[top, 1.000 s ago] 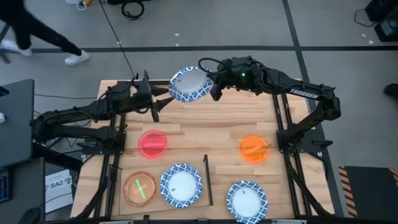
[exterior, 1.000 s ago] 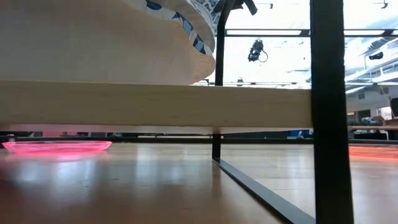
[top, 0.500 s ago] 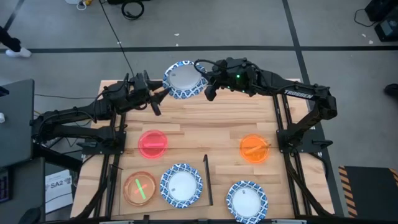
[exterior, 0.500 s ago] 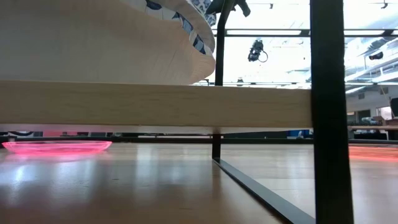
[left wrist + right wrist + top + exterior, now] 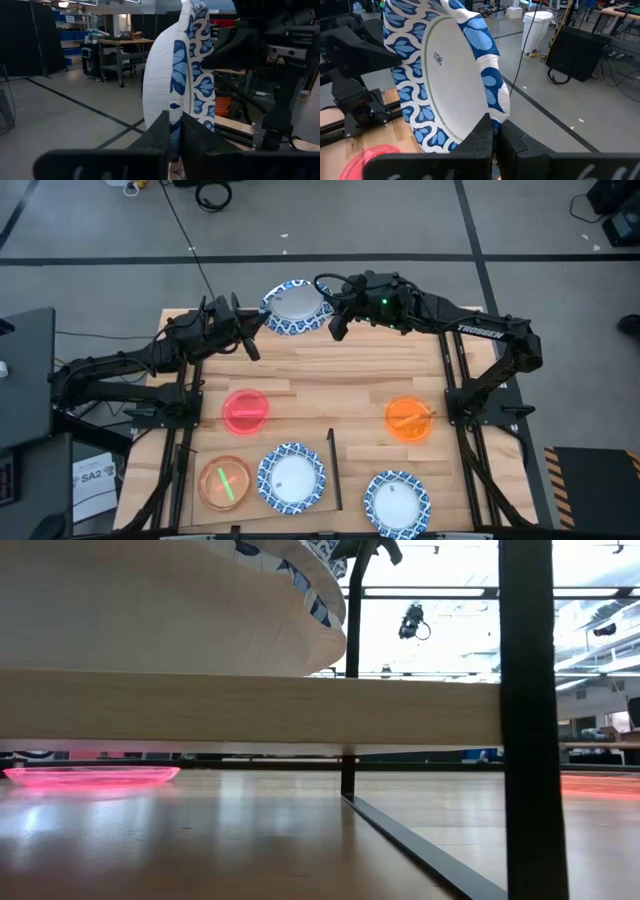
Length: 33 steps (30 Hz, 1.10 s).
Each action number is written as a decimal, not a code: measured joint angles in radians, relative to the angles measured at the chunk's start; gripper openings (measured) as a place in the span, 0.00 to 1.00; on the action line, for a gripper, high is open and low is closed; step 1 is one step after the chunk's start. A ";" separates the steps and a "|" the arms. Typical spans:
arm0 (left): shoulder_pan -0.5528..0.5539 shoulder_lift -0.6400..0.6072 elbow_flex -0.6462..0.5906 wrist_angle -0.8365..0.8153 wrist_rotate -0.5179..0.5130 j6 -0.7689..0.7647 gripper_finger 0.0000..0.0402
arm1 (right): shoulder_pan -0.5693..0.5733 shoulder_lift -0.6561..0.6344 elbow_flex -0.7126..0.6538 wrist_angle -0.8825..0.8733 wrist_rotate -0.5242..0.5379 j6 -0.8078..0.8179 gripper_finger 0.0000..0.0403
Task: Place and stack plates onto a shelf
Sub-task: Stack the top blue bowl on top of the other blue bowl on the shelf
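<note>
A blue-and-white plate [image 5: 297, 308] hangs in the air over the table's far edge, between my two grippers. My left gripper [image 5: 263, 321] is shut on its left rim and my right gripper [image 5: 334, 317] on its right rim. The left wrist view shows the plate [image 5: 180, 75] edge-on; the right wrist view shows its white face [image 5: 455, 75]. On the table lie a red plate [image 5: 246, 411], an orange plate [image 5: 410, 420], an orange plate with green in it [image 5: 225, 483] and two more blue-and-white plates [image 5: 292, 479] [image 5: 397, 502]. The shelf [image 5: 250, 710] fills the low view, with a plate's underside [image 5: 300, 585] above it. My left gripper pinches the plate's patterned rim [image 5: 175, 117] between its two fingers, coming level from the table's left side. The plate stands steeply tilted in the hold, clear of the table. My right gripper pinches the opposite rim [image 5: 495, 112] between its two fingers, from the table's right side and slanting slightly down. The plate rises beyond the fingers, lifted clear.
A thin black bar [image 5: 333, 470] runs across the tabletop between the near plates. Black frame posts [image 5: 527, 720] stand close in the low view. Bare wood lies in the table's middle [image 5: 330, 395].
The held plate has shifted a little toward the table's left and far edge with my right gripper. My left gripper has swung toward the plate and now has its left rim between its fingers.
</note>
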 joint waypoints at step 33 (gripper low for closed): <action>-0.001 0.000 0.000 0.000 0.009 0.001 0.03 | 0.000 -0.019 0.000 -0.009 -0.112 -0.075 0.63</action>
